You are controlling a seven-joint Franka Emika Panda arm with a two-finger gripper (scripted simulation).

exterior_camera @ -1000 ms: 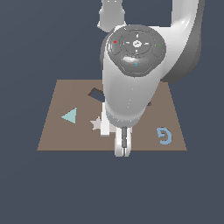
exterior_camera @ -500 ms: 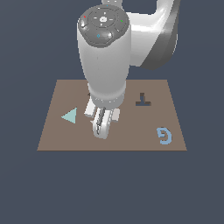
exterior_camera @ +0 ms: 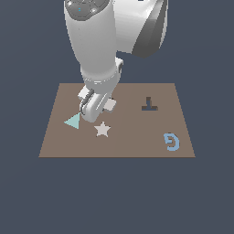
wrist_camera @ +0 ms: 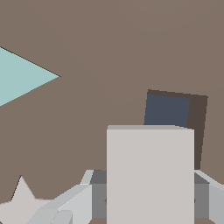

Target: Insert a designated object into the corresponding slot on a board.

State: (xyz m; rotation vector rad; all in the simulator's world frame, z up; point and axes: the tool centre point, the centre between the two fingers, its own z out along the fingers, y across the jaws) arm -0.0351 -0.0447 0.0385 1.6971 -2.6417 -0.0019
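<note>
The block (wrist_camera: 150,174) was held between the fingers (wrist_camera: 72,203), which pinched it on its two opposite sides, one finger showing at each edge in the wrist view; it hung just short of the slot (wrist_camera: 168,110), partly covering that dark cutout and not yet squared to its slight tilt; in the exterior view the gripper (exterior_camera: 94,108) stood low over the board (exterior_camera: 137,141), near the triangle, with only a corner of the block showing beside it. The block looked rigid and flat, probably light, with smooth faces that might slip, so a hold across the narrow sides, as here, seemed the sound one; a stiff piece in a close-fitting hole would likely jam if it went in askew. By count: one block, one rectangular slot, one T-shaped cutout (exterior_camera: 149,105), one teal triangle (exterior_camera: 73,121), one pale star (exterior_camera: 102,130), one blue curled piece (exterior_camera: 172,141), one board.
</note>
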